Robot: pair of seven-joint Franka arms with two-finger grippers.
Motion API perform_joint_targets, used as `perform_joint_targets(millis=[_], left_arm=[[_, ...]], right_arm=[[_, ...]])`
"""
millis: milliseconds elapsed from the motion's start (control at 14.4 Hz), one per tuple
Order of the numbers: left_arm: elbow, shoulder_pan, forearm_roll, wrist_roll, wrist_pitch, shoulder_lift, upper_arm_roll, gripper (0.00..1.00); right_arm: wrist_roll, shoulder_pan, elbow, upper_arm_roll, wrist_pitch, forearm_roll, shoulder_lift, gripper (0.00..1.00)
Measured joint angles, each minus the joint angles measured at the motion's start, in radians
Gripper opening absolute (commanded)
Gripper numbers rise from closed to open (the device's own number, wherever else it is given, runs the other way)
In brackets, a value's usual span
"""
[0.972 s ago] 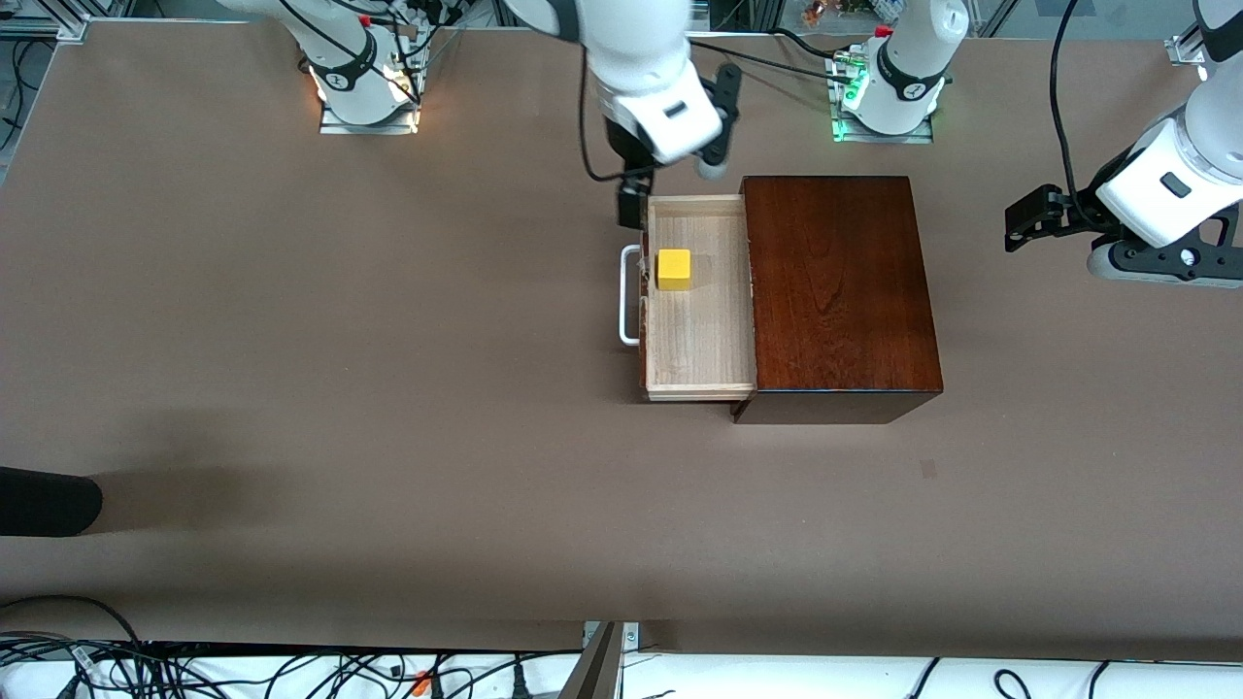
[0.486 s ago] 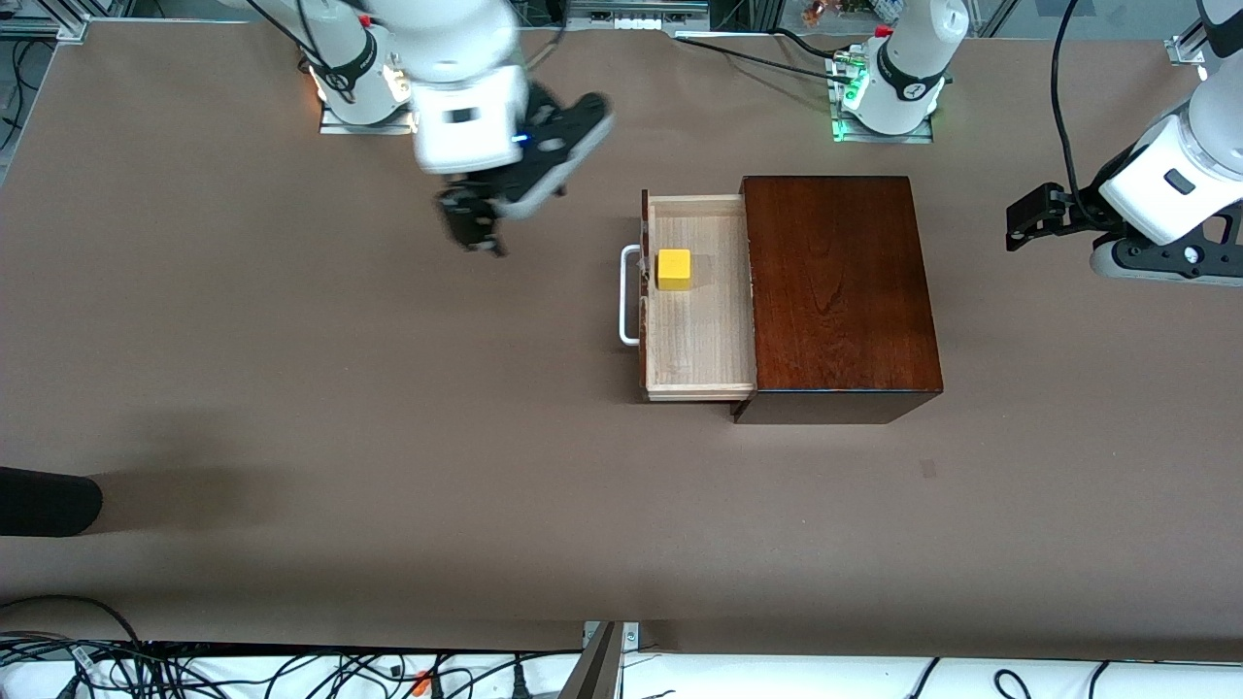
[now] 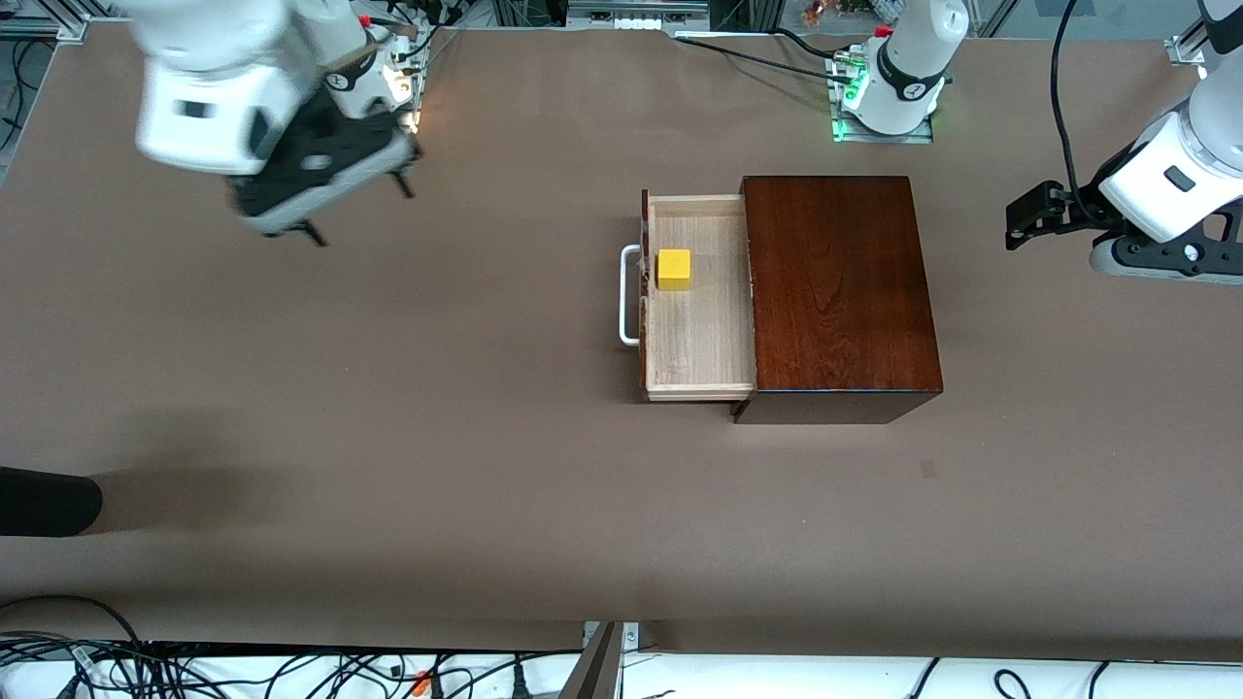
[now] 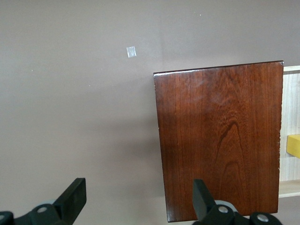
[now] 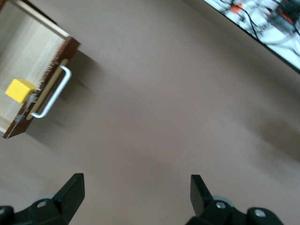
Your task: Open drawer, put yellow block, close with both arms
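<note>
Your right gripper (image 3: 359, 209) hangs over bare table (image 3: 388, 437) near its own base, toward the right arm's end, jaws spread wide and holding nothing. Nothing stands between it and the drawer (image 3: 699, 330). Your left gripper (image 3: 1020, 221) waits in the air over the table at the left arm's end, well apart from the box (image 3: 835, 291); its fingers (image 4: 72, 199) are spread wide, nothing between them.

The drawer is pulled out of the dark mahogany box toward the right arm's end, its white handle (image 3: 626, 296) facing that way. The yellow block (image 3: 674, 269) sits in the drawer, on the tray floor close to the drawer front, in the half farther from the front camera. A dark object (image 3: 44, 500) lies at the table edge.
</note>
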Motion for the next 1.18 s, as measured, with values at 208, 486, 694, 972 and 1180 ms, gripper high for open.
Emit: perform_joint_targets(millis=[208,486,694,972,1180], left_arm=[[0.003,-0.008,0.0,0.0,0.007,0.0,-0.002,1.0],[0.005,-0.021,-0.009,0.002,0.007,0.001,-0.034,1.0],[0.017,-0.027,-0.059,0.0,0.013,0.001,-0.09,1.0],[0.021,-0.03,-0.064,0.002,0.014,0.013,-0.181,1.0],[0.022,-0.035,-0.067,0.005,0.016,0.031,-0.292,1.0]], right_arm=[[-0.003,-0.088,-0.166,-0.006,0.055,0.011,-0.108,1.0],[-0.003,-0.194,-0.307,-0.007,0.086,0.012,-0.191,1.0],[-0.008,-0.286,-0.361,0.012,0.093,0.011,-0.197,1.0],[-0.006,-0.388,-0.431,0.091,0.144,-0.006,-0.2,1.0],[0.03,-0.405,-0.485,0.11,0.197,-0.007,-0.22,1.0]])
